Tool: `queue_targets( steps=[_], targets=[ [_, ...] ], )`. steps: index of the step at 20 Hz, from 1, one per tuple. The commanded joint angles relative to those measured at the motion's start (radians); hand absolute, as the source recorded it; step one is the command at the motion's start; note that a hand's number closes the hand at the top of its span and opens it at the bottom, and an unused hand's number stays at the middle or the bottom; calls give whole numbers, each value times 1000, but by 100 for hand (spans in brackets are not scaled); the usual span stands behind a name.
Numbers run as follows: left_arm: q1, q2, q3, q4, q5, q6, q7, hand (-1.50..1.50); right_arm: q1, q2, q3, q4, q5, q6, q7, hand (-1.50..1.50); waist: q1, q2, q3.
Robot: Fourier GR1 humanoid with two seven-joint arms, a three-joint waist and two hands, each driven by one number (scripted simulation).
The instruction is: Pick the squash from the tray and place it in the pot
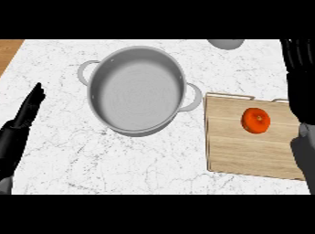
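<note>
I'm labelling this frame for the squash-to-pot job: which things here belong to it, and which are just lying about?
Part of the job:
- orange squash
- wooden tray under it
- empty pot
- right hand, above the tray's right edge

Lying about:
- grey object, cut off at the top edge
- left hand, resting open at the left

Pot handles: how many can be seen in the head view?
2. One handle sticks out at the pot's upper left; the other handle is at its right, next to the wooden tray.
</note>
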Motion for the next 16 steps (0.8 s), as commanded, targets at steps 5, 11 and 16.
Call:
queue_targets(
  steps=[5,11,16],
  targets=[
    [-29,-154,-22,3,158,6,179,0,-20,-22,169,110,-197,415,106,-150,32,30,30],
    [-61,-216,-25,3,222,50,340,0,122,-235,107,222,206,394,-371,-150,-28,19,35],
    [-92,-229,-45,-85,212,100,477,0,173,-406,-13,287,196,572,-624,-150,-23,7,31]
  ],
)
